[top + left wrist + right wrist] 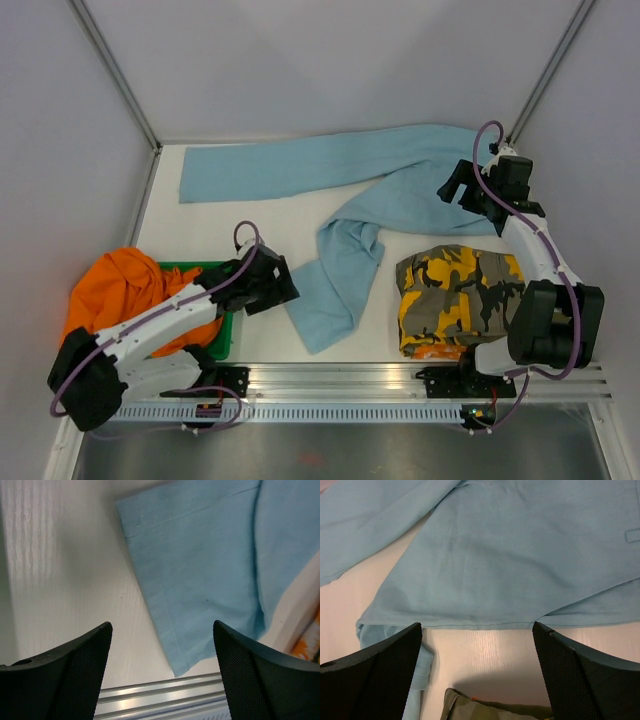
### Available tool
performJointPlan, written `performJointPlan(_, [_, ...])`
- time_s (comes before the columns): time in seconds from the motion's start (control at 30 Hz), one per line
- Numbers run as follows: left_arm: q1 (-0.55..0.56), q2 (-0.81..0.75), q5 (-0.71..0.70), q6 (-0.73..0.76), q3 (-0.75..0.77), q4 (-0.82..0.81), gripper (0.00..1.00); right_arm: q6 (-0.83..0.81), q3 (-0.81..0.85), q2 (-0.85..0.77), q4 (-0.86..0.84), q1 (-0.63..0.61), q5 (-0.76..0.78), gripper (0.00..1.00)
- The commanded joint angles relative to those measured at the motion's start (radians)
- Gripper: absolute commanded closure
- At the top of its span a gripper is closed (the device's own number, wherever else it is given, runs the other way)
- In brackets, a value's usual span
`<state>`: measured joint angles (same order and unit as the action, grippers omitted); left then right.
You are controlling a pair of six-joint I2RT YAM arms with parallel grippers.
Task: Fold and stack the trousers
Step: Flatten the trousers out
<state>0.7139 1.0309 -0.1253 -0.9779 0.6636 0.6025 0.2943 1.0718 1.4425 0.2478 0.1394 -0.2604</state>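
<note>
Blue trousers (400, 185) point one leg hem just right of the left tool (288, 287), waist beside the right tool (452, 187). Both tools stand spread, empty.

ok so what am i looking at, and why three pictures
Two robot arms are bolted at the near edge of a white table. The wide picture looks down from above; the other two come from a camera on each wrist, so the black shapes there are that gripper's own fingers. A long light-blue cloth pair of trousers lies spread out, a folded yellow-black-grey camouflage pair sits on the right, and bright orange cloth is heaped over a green tray. The left gripper and right gripper are open, holding nothing.
</note>
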Motion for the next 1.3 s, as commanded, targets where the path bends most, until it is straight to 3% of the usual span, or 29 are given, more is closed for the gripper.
performJointPlan(0.0, [0.047,0.116,-0.120,-0.152,-0.019,-0.036,0.14,0.029,-0.007,-0.016,-0.045,-0.006,-0.030,0.02])
performJointPlan(0.43, [0.050,0.268,-0.192,-0.168,-0.133,-0.343,0.29,0.023,-0.018,-0.025,-0.036,-0.006,-0.010,0.02])
performJointPlan(0.57, [0.048,0.342,-0.185,-0.165,-0.167,-0.458,0.41,0.023,-0.016,-0.031,-0.028,-0.006,0.004,0.02])
performJointPlan(0.63, [0.050,0.389,-0.197,-0.163,-0.131,-0.431,0.42,0.019,-0.010,-0.034,-0.019,-0.006,0.012,0.02])
performJointPlan(0.7, [0.048,0.442,-0.198,-0.165,-0.108,-0.395,0.54,0.009,-0.012,-0.045,-0.013,-0.006,0.019,0.02])
performJointPlan(0.73, [0.048,0.449,-0.198,-0.162,-0.108,-0.395,0.63,0.008,-0.016,-0.050,-0.012,-0.006,0.033,0.02])
performJointPlan(0.77, [0.045,0.451,-0.198,-0.156,-0.105,-0.395,0.84,0.006,-0.019,-0.054,-0.010,-0.004,0.038,0.02])
performJointPlan(0.83, [0.038,0.437,-0.227,-0.136,-0.070,-0.347,0.97,0.000,-0.029,-0.063,-0.010,-0.004,0.049,0.02])
performJointPlan(1.0, [-0.016,0.295,-0.373,0.043,0.072,-0.190,0.98,0.009,-0.039,-0.053,-0.021,-0.004,0.035,0.02])
performJointPlan(1.1, [-0.169,0.213,-0.321,0.191,0.135,-0.204,0.98,0.023,-0.039,-0.033,-0.039,-0.004,0.010,0.02])
performJointPlan(1.13, [-0.267,0.178,-0.294,0.270,0.152,-0.242,0.98,0.026,-0.036,-0.027,-0.045,-0.004,0.007,0.02])
performJointPlan(1.27, [-0.415,0.192,-0.238,0.448,0.272,-0.300,0.98,0.037,-0.039,0.007,-0.068,-0.006,0.009,0.02])
